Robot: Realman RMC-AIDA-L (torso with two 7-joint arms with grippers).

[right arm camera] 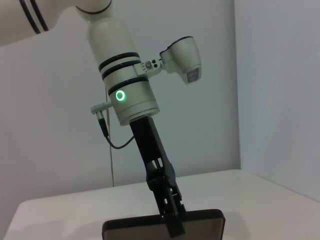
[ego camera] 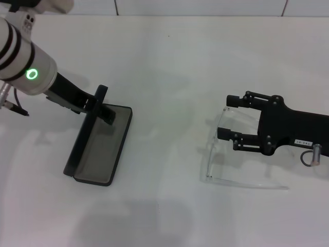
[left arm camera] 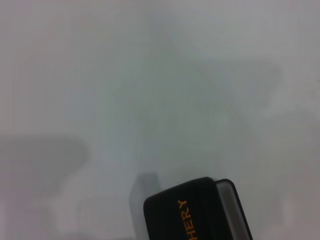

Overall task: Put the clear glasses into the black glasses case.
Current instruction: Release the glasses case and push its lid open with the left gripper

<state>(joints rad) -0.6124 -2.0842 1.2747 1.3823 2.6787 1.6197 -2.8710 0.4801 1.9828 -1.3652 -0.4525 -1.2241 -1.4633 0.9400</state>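
Observation:
The black glasses case (ego camera: 103, 150) lies open at the left of the white table, grey lining up and lid standing upright. My left gripper (ego camera: 98, 107) is shut on the lid's far end. In the left wrist view the lid (left arm camera: 195, 215) shows its orange lettering. In the right wrist view the left gripper (right arm camera: 171, 216) pinches the lid's top edge (right arm camera: 165, 229). The clear glasses (ego camera: 212, 153) lie on the table at the right, arms pointing right. My right gripper (ego camera: 225, 117) is open just over them, its fingers on either side of the far clear arm.
A white wall (ego camera: 195, 6) borders the table's far edge. Bare white tabletop (ego camera: 169, 113) separates the case from the glasses.

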